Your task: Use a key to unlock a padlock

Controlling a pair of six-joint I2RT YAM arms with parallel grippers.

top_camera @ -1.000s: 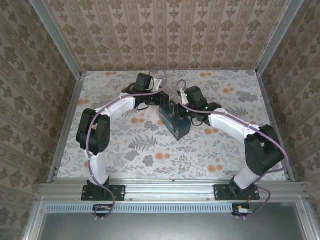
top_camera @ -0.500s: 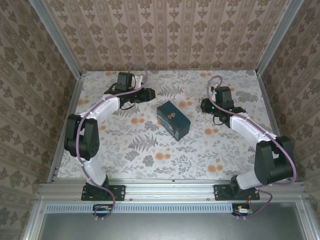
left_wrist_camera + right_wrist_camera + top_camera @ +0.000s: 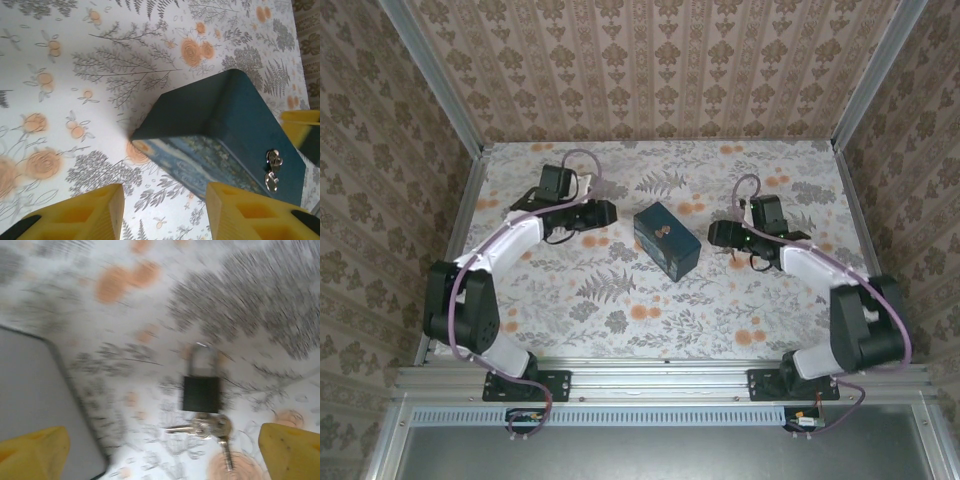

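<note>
My right claw (image 3: 160, 452) is spread wide with nothing in it. The padlock (image 3: 201, 390) lies flat on the floral table (image 3: 280, 300) right under it, key bunch (image 3: 207, 427) at its base; too blurred to tell if a key's seated. My left claw (image 3: 164, 205) is partly open, empty, with the blue box (image 3: 235, 115) just ahead.

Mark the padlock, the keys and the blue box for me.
padlock (image 3: 201, 394): right wrist view, on its black body.
keys (image 3: 214, 427): right wrist view, on the key heads.
blue box (image 3: 245, 112): left wrist view, on its plain dark side.
</note>
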